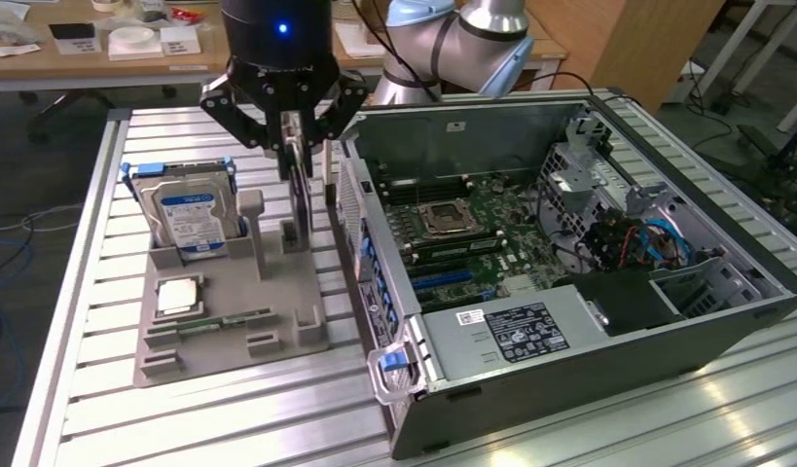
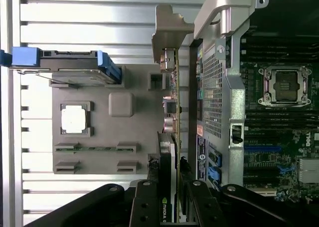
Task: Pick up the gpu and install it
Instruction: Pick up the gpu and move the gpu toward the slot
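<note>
pick-up step: gripper (image 1: 294,146), upper left of centre in the exterior view, jaws clamped on the upright gpu (image 1: 300,199) at the grey tray (image 1: 230,341) beside the computer case (image 1: 554,360); installing likely demands square slot alignment.

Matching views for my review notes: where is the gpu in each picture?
Exterior view: the gpu hangs edge-on under the gripper, between the hard drive and the case.
Wrist view: the gpu runs edge-on out from the gripper, between the grey tray and the case wall.
Shared landmark: the hard drive with blue rails.
</note>
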`<state>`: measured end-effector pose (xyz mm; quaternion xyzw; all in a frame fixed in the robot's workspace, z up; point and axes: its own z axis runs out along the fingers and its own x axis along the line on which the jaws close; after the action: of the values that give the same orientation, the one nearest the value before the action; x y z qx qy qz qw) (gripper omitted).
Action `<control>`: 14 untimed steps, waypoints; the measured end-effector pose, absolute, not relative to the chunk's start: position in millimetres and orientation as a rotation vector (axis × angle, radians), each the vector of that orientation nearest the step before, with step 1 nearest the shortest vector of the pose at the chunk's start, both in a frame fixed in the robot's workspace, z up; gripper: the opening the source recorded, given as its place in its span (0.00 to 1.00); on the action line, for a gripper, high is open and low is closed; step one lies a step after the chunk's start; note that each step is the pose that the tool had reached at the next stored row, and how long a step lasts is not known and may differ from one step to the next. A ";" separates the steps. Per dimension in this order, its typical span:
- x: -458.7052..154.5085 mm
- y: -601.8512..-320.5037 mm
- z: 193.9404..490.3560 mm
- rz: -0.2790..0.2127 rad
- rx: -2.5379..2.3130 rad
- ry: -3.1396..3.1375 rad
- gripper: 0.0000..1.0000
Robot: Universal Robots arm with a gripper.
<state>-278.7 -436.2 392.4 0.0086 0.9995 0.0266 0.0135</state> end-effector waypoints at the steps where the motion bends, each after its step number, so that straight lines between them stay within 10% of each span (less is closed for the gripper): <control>1: -278.7 -436.2 394.0 0.083 0.027 3.113 0.27; 14: -278.6 -436.2 410.8 0.083 0.027 3.113 0.27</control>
<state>-278.6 -436.2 410.8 0.0086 0.9995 0.0266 0.0134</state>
